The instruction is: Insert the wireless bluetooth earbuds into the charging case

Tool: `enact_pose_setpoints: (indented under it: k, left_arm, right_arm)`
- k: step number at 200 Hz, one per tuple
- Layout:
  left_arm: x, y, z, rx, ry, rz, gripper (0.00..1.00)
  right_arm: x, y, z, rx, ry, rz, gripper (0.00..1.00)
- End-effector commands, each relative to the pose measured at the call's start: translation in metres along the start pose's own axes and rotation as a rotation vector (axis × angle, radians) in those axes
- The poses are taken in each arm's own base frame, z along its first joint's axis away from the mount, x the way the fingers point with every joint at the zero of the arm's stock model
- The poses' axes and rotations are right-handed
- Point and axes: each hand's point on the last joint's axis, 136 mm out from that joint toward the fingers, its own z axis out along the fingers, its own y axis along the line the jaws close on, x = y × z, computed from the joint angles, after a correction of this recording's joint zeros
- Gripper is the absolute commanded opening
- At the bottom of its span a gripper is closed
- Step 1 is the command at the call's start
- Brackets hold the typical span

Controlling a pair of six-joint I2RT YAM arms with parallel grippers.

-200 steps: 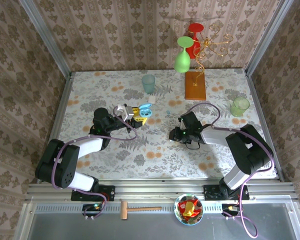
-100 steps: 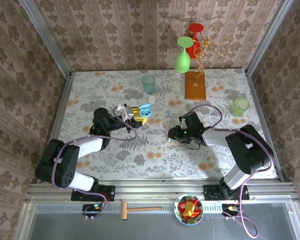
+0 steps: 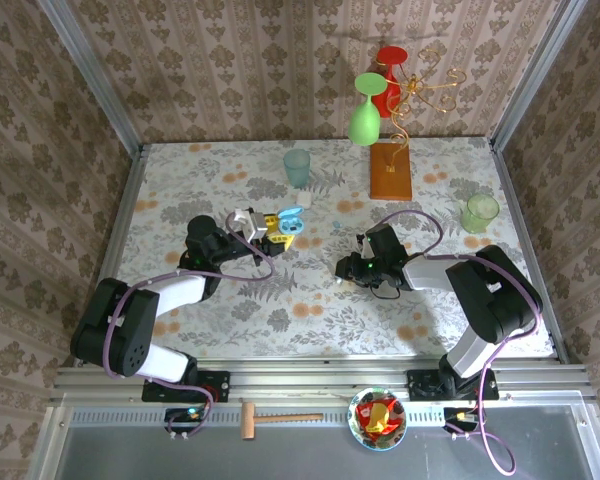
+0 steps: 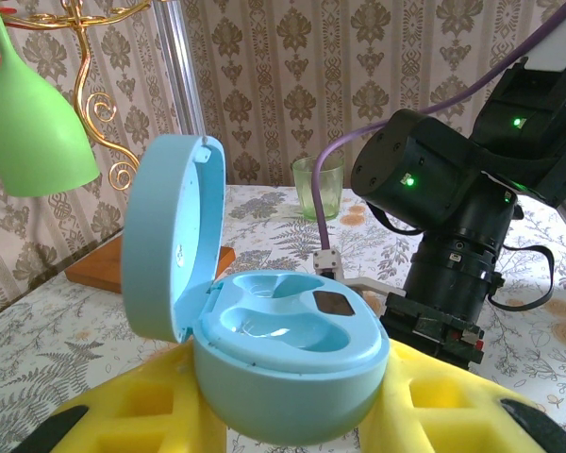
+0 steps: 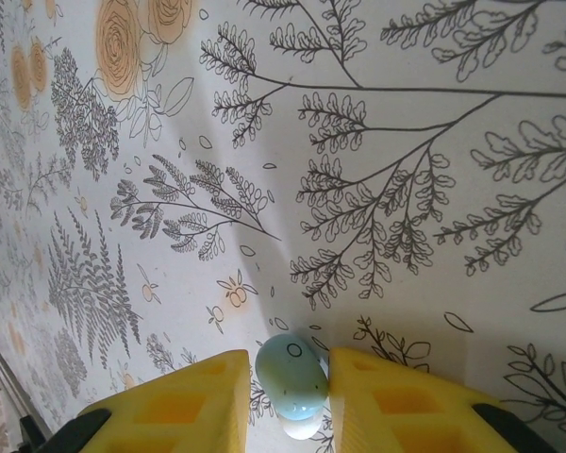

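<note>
Glossy light-blue earbud point(image 5: 289, 370), pebble-shaped with a white tip, is pinched between the right gripper's point(image 5: 290, 382) blocky yellow fingers point(image 5: 387, 396), close over the leaf-print tablecloth point(image 5: 406, 142). Smooth round light-blue charging case point(image 4: 283, 363) has its domed lid point(image 4: 170, 236) hinged up and moulded wells showing; it is clamped in the left gripper point(image 4: 297, 415).

Twin arms: the left arm point(image 3: 175, 290) and right arm point(image 3: 435, 270) join silvery-white tube links to bulky black joint housings, a purple cable point(image 4: 323, 226) looping along each to the wrist. Green indicator lights point(image 4: 407, 178) glow on the right arm's black wrist housing, just behind the fingers point(image 5: 174, 406), bright yellow moulded plastic with square recessed pockets.
</note>
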Motion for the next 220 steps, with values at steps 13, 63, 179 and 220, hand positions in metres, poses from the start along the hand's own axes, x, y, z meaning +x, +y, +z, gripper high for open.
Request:
enact_pose_setpoints:
  k: [13,63,179,220]
  left_arm:
    - [-0.014,0.002,-0.002,0.001,-0.031,0.047,0.26]
    - [-0.015,0.003,-0.001,0.001,-0.033,0.049,0.25]
    - [-0.016,0.004,0.000,0.008,-0.035,0.047,0.25]
    - [-0.017,0.003,0.000,0.011,-0.043,0.044,0.25]
  right_arm:
    - [-0.015,0.001,-0.015,0.072,-0.056,-0.090,0.30]
    - [-0.018,0.013,-0.004,0.012,-0.029,-0.125,0.37]
    - [0.007,0.014,-0.001,-0.091,0.029,-0.097,0.37]
    - [0.004,0.022,0.001,-0.137,0.022,-0.093,0.36]
